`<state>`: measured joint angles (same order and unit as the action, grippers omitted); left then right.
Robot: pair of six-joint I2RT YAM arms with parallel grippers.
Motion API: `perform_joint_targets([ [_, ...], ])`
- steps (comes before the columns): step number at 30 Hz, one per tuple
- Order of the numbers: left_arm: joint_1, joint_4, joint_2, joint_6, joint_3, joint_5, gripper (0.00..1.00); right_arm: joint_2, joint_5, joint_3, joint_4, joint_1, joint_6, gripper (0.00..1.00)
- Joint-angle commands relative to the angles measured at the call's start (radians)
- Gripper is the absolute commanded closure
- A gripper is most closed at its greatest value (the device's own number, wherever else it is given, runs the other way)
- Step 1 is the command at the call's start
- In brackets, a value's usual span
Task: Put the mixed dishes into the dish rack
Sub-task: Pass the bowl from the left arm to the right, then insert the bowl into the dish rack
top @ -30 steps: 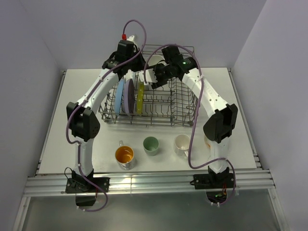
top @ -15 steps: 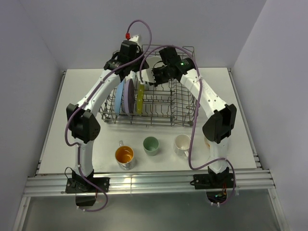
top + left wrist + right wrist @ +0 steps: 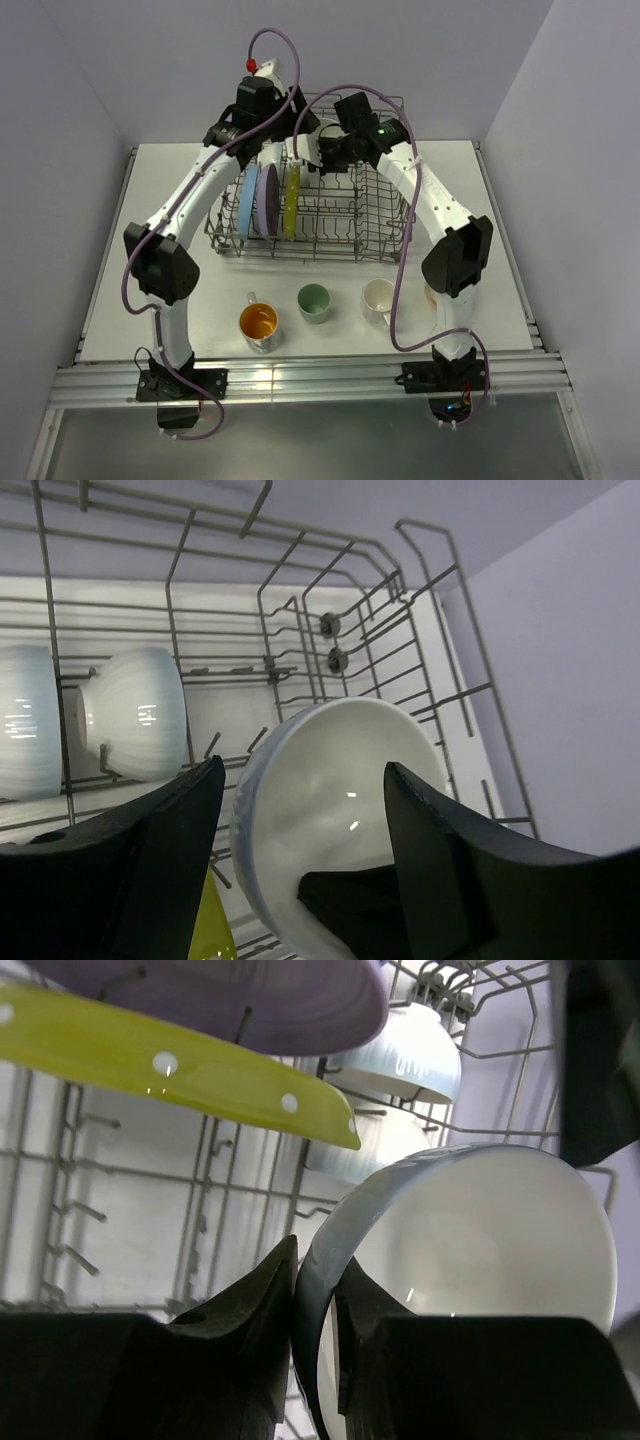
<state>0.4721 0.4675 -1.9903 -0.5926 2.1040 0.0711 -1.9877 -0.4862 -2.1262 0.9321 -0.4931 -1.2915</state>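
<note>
**Bowl hangs on a rim pinch over the far end of the rack**

We have a bowl (image 3: 330,780), white inside with a bluish outer wall, tipped on edge over the far part of the dish rack (image 3: 350,222). It is close to the yellow-green plate (image 3: 200,1080) and near two white ribbed bowls (image 3: 140,710) parked among the tines. The right gripper (image 3: 318,1255) is clamped on its rim, one finger inside and one outside. The left gripper (image 3: 302,770) is spread wide, a finger on either side of the bowl, and we see no contact there.

How will it handle? We judge it rigid, glazed and slick, and breakable against wire or a neighbouring plate. Held at one spot on the rim, most of its weight hangs off to the side, so it could swivel in the pinch. A deeper bite, with the thin wall square between the pads, looks the safest hold.

The views split the story. The right wrist gives us the rim pinch itself, plus the lavender plate (image 3: 220,995). The left wrist gives us the open fingers and a dark fingertip inside the bowl. Only the top camera shows both arms meeting over the rack and the blue plate (image 3: 246,205) slotted in. It also shows the orange-inside cup (image 3: 259,322), pale green cup (image 3: 314,300) and white mug (image 3: 378,297) waiting on the table (image 3: 480,200), yet there the bowl is mostly hidden behind the grippers
</note>
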Motion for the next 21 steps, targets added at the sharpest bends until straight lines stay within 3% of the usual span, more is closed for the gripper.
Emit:
perform_joint_targets([
  [1, -0.019, -0.096, 0.096, -0.035, -0.022, -0.011, 0.29, 0.036, -0.093, -0.02, -0.104, 0.033, 0.124, 0.99],
  [6, -0.047, -0.165, 0.183, -0.036, -0.079, -0.063, 0.27, -0.008, -0.231, -0.122, -0.148, 0.099, 0.384, 1.0],
  [10, -0.067, -0.231, 0.257, -0.021, -0.145, -0.065, 0.27, -0.077, -0.376, -0.204, -0.243, 0.181, 0.787, 1.0],
  [12, -0.073, -0.259, 0.3, -0.007, -0.165, -0.101, 0.27, -0.088, -0.46, -0.183, -0.381, 0.237, 0.955, 1.0],
  [13, -0.079, -0.263, 0.327, -0.003, -0.185, -0.106, 0.27, -0.097, -0.485, -0.148, -0.506, 0.255, 1.139, 1.0],
  [16, -0.093, -0.294, 0.372, 0.011, -0.255, -0.122, 0.26, -0.102, -0.549, -0.069, -0.744, 0.297, 1.453, 1.0],
  [20, -0.118, -0.358, 0.47, 0.004, -0.377, -0.123, 0.26, -0.106, -0.584, 0.052, -0.944, 0.301, 1.687, 1.0],
  [21, -0.122, -0.372, 0.485, -0.001, -0.4, -0.12, 0.26, -0.109, -0.589, 0.08, -1.008, 0.303, 1.813, 1.0],
])
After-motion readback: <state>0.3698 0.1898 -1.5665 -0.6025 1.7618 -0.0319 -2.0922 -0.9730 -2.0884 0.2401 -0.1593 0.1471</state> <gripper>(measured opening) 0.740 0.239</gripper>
